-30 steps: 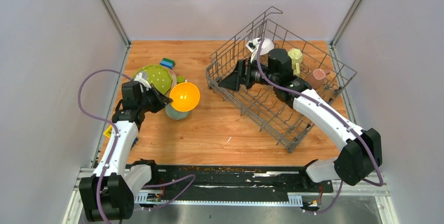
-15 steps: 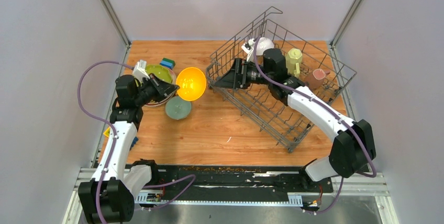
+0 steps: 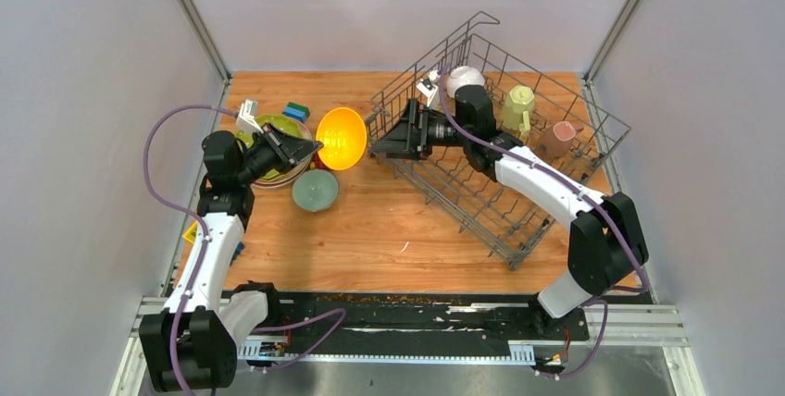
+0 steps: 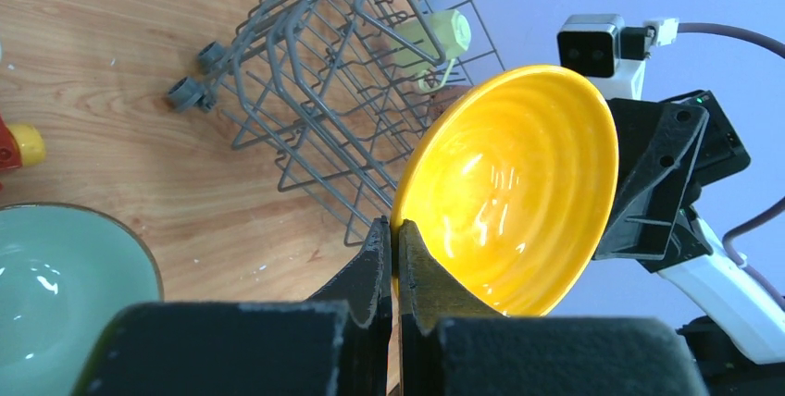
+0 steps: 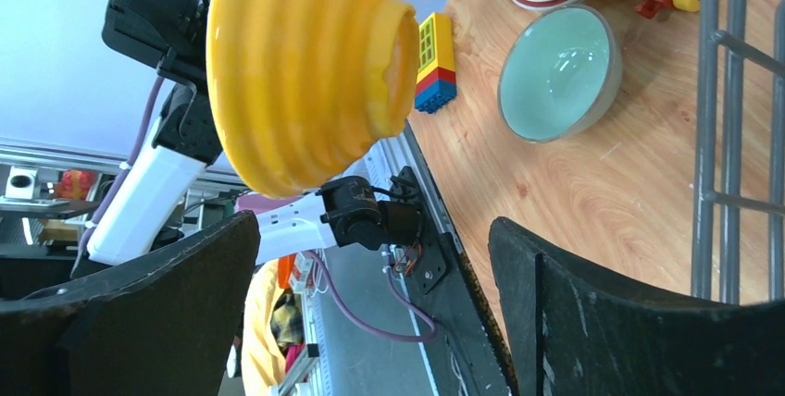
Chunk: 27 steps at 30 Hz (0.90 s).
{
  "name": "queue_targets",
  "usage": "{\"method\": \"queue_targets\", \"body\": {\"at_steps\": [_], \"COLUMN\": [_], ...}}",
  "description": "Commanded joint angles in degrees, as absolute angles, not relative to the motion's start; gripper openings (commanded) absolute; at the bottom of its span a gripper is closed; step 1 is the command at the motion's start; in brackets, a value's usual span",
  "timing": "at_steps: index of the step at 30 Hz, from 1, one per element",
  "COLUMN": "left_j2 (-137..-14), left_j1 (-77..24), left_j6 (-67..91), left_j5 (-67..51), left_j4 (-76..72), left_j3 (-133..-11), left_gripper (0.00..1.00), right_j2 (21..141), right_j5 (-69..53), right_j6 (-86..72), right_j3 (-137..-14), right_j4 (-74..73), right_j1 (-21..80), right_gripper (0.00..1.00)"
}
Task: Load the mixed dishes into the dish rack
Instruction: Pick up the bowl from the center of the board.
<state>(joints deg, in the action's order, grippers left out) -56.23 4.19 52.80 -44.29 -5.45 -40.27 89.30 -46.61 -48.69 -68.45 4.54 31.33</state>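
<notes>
Pinching the rim of the yellow bowl [image 3: 341,137], the left gripper [image 3: 311,147] is holding it up off the wooden table [image 3: 389,220]. Its jaws are clamped tight on the thin edge. In the left wrist view the fingers [image 4: 378,257] are meeting right on the lower rim of the bowl [image 4: 518,183], with the glossy hollow facing that camera. The bowl is hanging tipped on its side just left of the dish rack [image 3: 555,81], between the two grippers.

Opposite, the right gripper [image 3: 381,142] is waiting at the rack's left end, jaws spread wide and gripping nothing. Its own camera is looking at the bowl's ribbed underside [image 5: 296,72], clear of both fingers [image 5: 167,303].

The rack is sitting skewed on the right half of the table. It is carrying a white bowl [image 3: 466,77] at its far corner, and a pale-green mug [image 3: 518,107] and a pink mug [image 3: 560,137] along the far side.

On the table to the left, a teal bowl [image 3: 315,190] is sitting upright. A stack of plates [image 3: 276,129], lime-green on top, is lying beside the left wrist, with toy blocks [image 3: 296,111] just behind it.
</notes>
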Motion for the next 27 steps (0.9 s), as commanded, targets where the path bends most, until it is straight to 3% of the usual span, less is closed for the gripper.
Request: {"method": "queue_targets", "body": {"at_steps": [1, 8, 27], "left_j2": [-56.0, -56.5, -59.5], "left_j1": [4.0, 3.7, -2.1], "left_j6": [55.9, 57.3, 58.3], "left_j5": [-46.2, -46.5, -45.4], "left_j4": [-11.4, -13.2, -16.5], "left_j3": [-40.1, -39.8, -39.8], "left_gripper": [0.0, 0.0, 0.0], "right_j2": [90.7, 89.4, 92.5], "right_j5": [-50.5, -51.0, -48.9], "right_j6": [-52.5, -57.9, -57.3], "right_j3": [-72.2, -67.6, -72.2], "right_j4": [11.9, 22.3, 18.4], "right_j1": [31.6, 31.6, 32.0], "right_gripper": [0.95, 0.97, 1.0]}}
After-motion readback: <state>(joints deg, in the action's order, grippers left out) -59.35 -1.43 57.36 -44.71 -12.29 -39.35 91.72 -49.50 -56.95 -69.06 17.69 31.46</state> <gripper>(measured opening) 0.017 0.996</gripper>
